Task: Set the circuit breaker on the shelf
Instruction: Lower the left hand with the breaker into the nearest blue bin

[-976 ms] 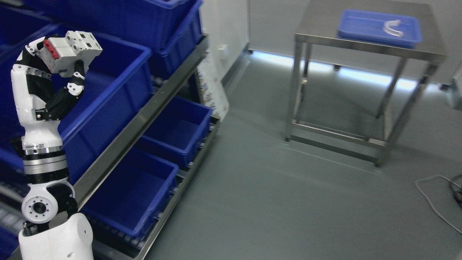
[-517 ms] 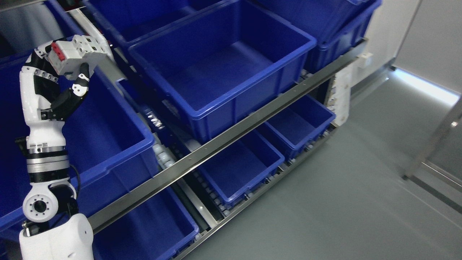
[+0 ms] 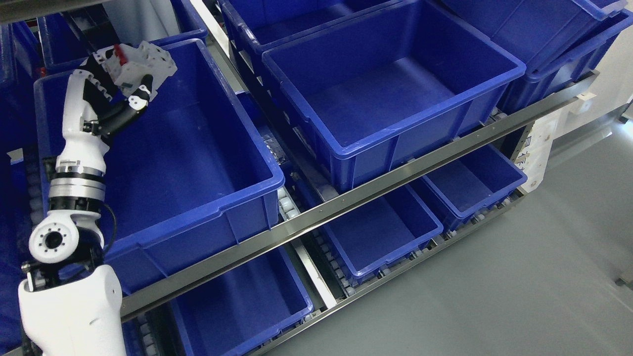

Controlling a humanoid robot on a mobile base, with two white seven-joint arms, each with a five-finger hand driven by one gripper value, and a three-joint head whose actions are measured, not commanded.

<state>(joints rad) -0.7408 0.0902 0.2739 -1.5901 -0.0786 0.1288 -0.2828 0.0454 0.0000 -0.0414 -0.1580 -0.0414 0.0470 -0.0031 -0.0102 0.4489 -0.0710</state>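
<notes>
Left hand: it is up high over the far edge of the big bin, right of its middle, with its fingers curled around the breaker.
Breaker: a small grey box with a red part on top. It is in the left hand, tilted, and up in the air over the far edge of the big bin, right of its middle. It does not touch the bin.
Left arm: white and black. It comes up from the bottom left corner and stands in front of the big bin's left wall.
Big bin: blue, on the shelf at the left.
Second bin: blue, just beside the big bin on its right, on the same shelf.
Shelf: a shiny metal rail runs along its front edge, under the two bins.
Low bins: more blue bins sit on the level under the rail.
Top bins: blue ones at the top right corner, stacked.
Floor: grey, at the lower right.
</notes>
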